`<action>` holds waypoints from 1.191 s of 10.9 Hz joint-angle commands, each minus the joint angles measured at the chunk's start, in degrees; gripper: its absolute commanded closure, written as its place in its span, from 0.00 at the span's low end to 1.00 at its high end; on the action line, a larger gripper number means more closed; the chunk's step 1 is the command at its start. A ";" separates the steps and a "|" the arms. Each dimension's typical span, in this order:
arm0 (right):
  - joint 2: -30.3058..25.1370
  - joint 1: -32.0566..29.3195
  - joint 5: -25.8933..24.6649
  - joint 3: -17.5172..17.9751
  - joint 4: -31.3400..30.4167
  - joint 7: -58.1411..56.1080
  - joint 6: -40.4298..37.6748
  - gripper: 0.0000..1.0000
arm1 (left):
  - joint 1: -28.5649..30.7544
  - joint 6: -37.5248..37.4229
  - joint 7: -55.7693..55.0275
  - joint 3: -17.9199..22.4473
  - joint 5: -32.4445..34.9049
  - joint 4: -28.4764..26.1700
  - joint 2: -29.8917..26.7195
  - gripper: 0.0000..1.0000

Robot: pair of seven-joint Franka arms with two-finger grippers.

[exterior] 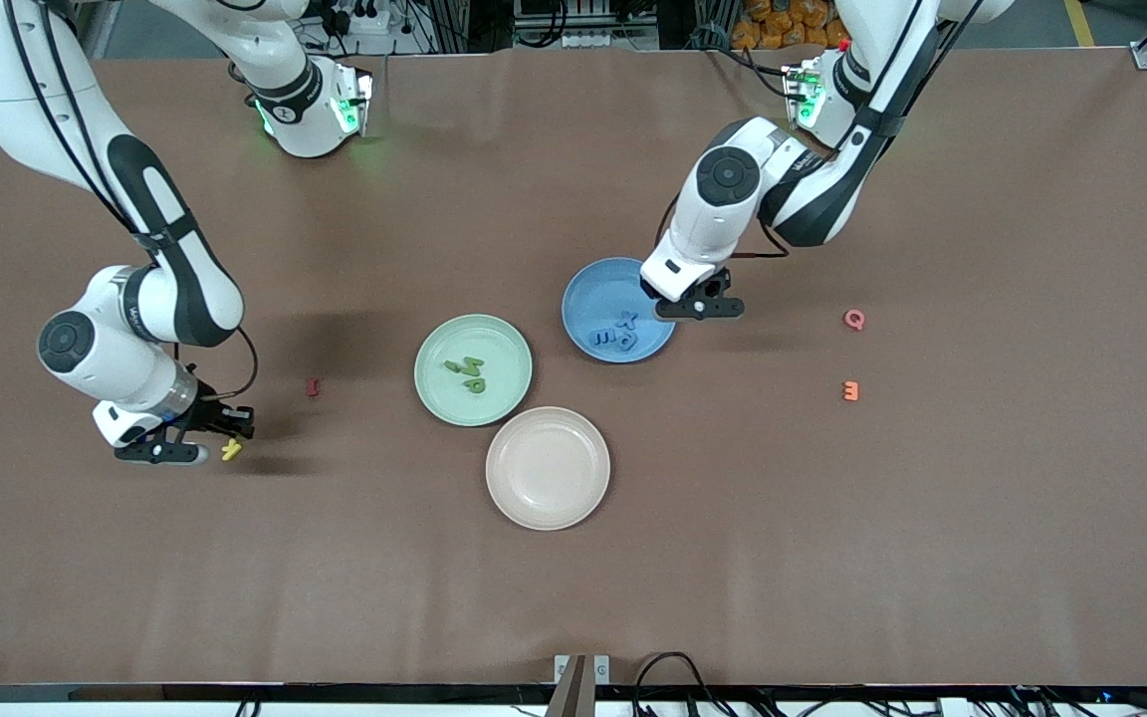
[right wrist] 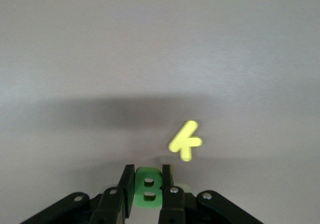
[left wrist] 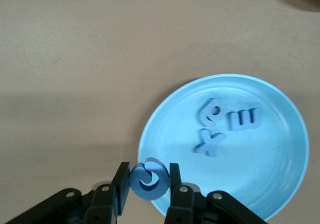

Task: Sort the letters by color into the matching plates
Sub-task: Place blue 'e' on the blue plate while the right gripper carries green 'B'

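Brown table [exterior: 832, 558]; bearing mint green plate [exterior: 434, 393], blue plate [exterior: 583, 289], beige plate [exterior: 548, 503]; loose: yellow letter [exterior: 231, 450], dark red letter [exterior: 313, 386], pink letter [exterior: 854, 319], orange letter [exterior: 850, 391].

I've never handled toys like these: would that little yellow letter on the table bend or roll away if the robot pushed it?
The chunky yellow letter probably stays stiff. It lies flat on the brown table, so it would likely slide, not roll. It looks light for its size.
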 commanded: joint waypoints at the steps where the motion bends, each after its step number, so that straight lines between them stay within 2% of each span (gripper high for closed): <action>1: -1.20 2.95 -0.29 -0.06 -0.15 0.87 -3.06 0.76 | -1.27 -1.08 -6.00 -0.76 3.65 3.29 2.64 1.00; 5: -1.29 7.44 -0.64 -0.15 3.98 8.69 -11.51 0.76 | -2.33 -0.90 -9.78 -1.11 6.73 4.61 4.31 1.00; 13: -1.29 15.87 -0.38 0.11 4.25 25.56 -12.13 0.76 | -3.29 -0.46 -11.80 -1.64 6.82 7.34 8.27 1.00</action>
